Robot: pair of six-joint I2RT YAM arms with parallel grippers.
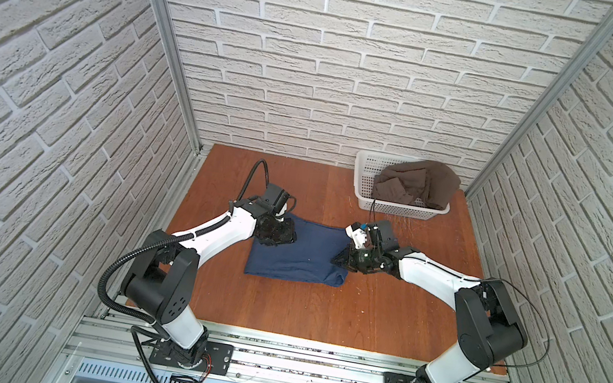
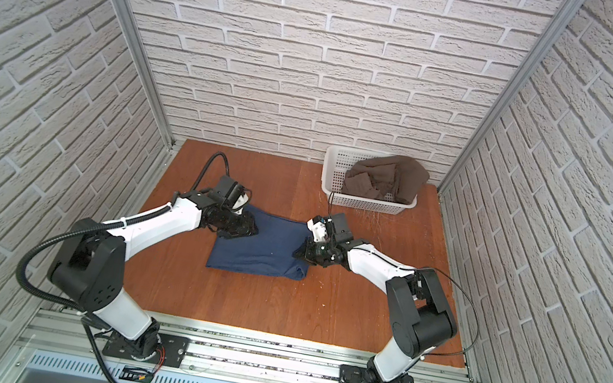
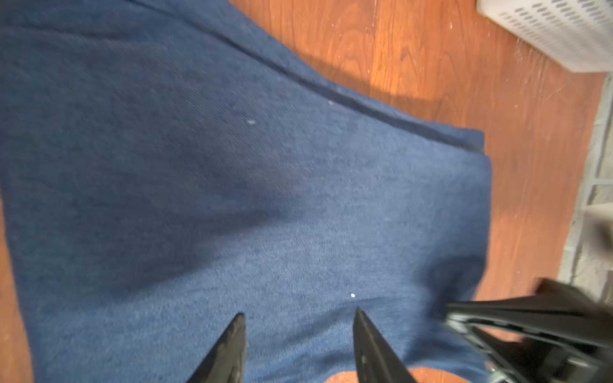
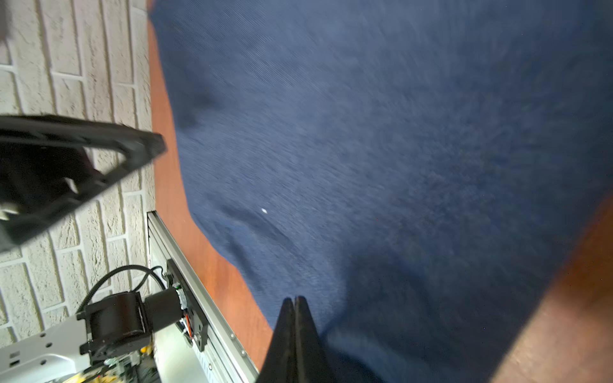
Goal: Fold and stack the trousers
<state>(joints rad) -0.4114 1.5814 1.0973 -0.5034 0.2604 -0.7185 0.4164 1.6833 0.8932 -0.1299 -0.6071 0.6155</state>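
The trousers [image 1: 301,252] [image 2: 264,246] lie folded into a flat dark blue rectangle in the middle of the wooden table. My left gripper [image 1: 290,236] [image 2: 253,230] hovers over their far left corner. In the left wrist view the left gripper [image 3: 298,315] is open, with blue cloth [image 3: 265,199] under the gap and nothing between the fingers. My right gripper [image 1: 338,261] [image 2: 297,254] sits at the trousers' right edge. The right wrist view shows the right gripper [image 4: 294,299] shut, fingers pressed together just above the cloth [image 4: 365,132], with no fabric between them.
A white plastic basket [image 1: 398,209] [image 2: 368,205] stands at the back right with a crumpled brown garment [image 1: 417,184] [image 2: 387,176] in it. Brick-patterned walls close in three sides. An aluminium rail [image 1: 309,366] runs along the front.
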